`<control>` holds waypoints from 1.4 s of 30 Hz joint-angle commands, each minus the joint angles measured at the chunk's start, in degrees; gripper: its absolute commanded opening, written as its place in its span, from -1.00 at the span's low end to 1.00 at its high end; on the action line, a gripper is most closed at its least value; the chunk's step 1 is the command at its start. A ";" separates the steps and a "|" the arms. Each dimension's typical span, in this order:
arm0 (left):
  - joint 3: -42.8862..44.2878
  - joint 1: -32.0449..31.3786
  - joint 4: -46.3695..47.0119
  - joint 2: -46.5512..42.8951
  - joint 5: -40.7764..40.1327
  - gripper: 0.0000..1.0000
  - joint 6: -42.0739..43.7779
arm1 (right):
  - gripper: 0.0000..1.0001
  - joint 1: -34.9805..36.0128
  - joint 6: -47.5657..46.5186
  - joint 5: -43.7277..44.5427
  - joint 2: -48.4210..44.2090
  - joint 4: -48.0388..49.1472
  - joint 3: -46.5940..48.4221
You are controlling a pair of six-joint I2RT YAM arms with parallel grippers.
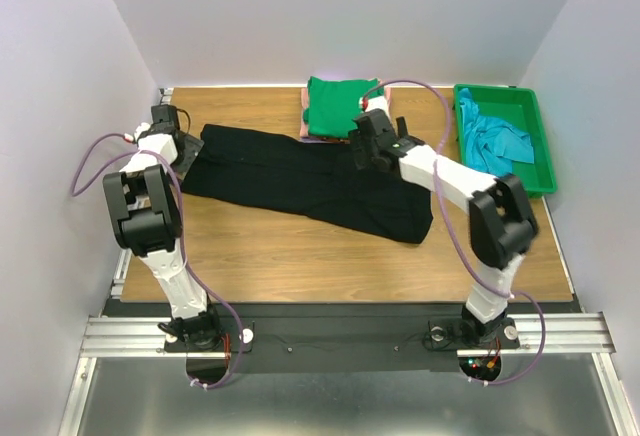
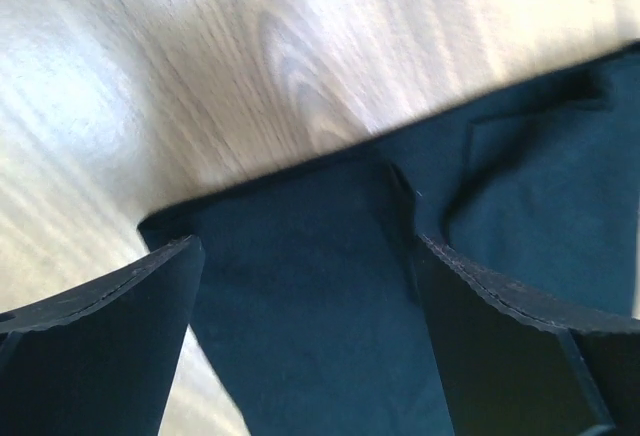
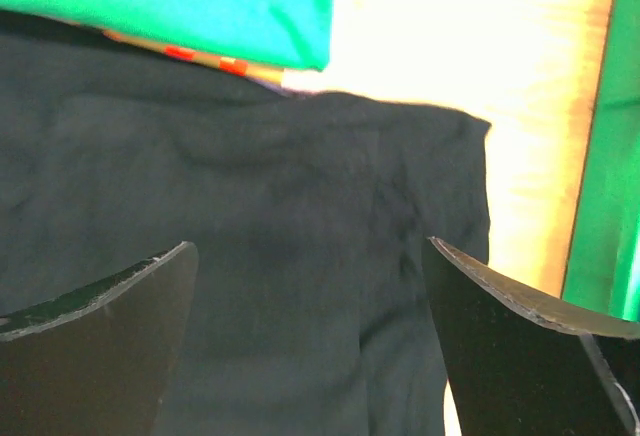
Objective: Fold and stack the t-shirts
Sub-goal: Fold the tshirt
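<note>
A large black t-shirt [image 1: 310, 181] lies folded in a long band across the wooden table [image 1: 300, 256]. My left gripper [image 1: 182, 146] is open over the shirt's left end; the left wrist view shows black cloth [image 2: 320, 296] between the spread fingers. My right gripper [image 1: 362, 146] is open over the shirt's upper right part, with black cloth [image 3: 300, 286] between its fingers. A folded green t-shirt [image 1: 338, 106] lies on a pink one at the back, and shows in the right wrist view [image 3: 180, 1]. A teal t-shirt [image 1: 495, 141] lies crumpled in the tray.
A rigid green plastic tray [image 1: 540, 161] stands at the back right, its wall in the right wrist view [image 3: 605, 156]. White walls close in the table on three sides. The metal rail with the arm bases [image 1: 340, 336] runs along the near edge.
</note>
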 commanded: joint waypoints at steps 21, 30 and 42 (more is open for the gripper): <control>-5.15 -10.67 5.76 1.96 3.79 0.97 6.21 | 1.00 0.91 29.94 -18.50 -14.74 6.74 -29.52; -22.55 -10.85 9.62 -9.46 3.34 0.97 6.92 | 1.00 0.29 35.39 -17.70 -16.83 6.91 -37.24; -40.13 -18.58 13.67 -19.30 7.47 0.97 2.89 | 1.00 -5.93 34.00 -15.33 -20.36 6.91 -41.74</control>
